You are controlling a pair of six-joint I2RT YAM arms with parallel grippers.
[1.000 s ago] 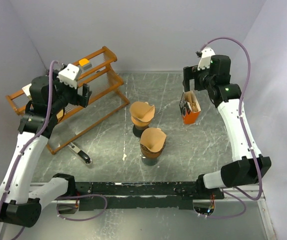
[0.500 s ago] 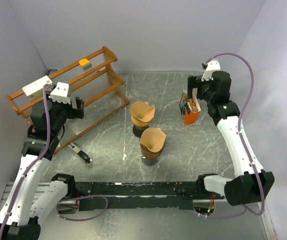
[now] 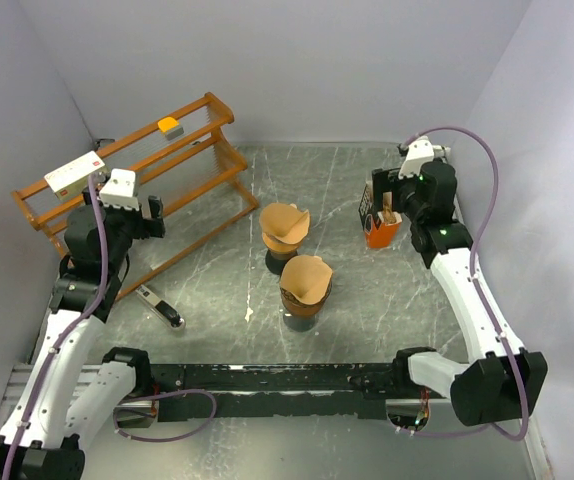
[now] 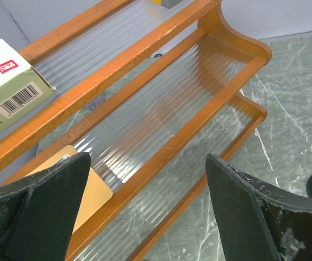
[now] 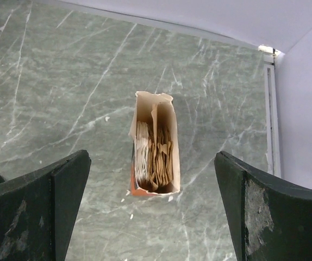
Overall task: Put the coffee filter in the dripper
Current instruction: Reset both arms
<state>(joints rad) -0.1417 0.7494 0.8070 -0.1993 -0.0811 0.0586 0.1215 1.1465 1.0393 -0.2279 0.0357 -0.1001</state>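
Two dark drippers stand mid-table, each with a brown paper filter in it: the far one (image 3: 284, 228) and the near one (image 3: 305, 285). An open orange box of filters (image 3: 380, 225) stands at the right; the right wrist view looks down into this box (image 5: 155, 147) and shows brown and white filters inside. My right gripper (image 3: 392, 190) hangs open and empty above the box, its jaws wide to either side (image 5: 153, 217). My left gripper (image 3: 152, 215) is open and empty over the wooden rack (image 3: 132, 190), also seen in the left wrist view (image 4: 145, 212).
The wooden rack (image 4: 161, 92) with ribbed clear shelves holds a white and green box (image 3: 71, 173), an orange-topped item (image 3: 169, 126) and a tan card (image 4: 88, 198). A black-handled tool (image 3: 160, 306) lies on the table by the rack. Walls close in at the back and sides.
My left arm has pulled back and down toward the rack's near side. My right gripper has moved right and come lower over the filter box. Both stay open.
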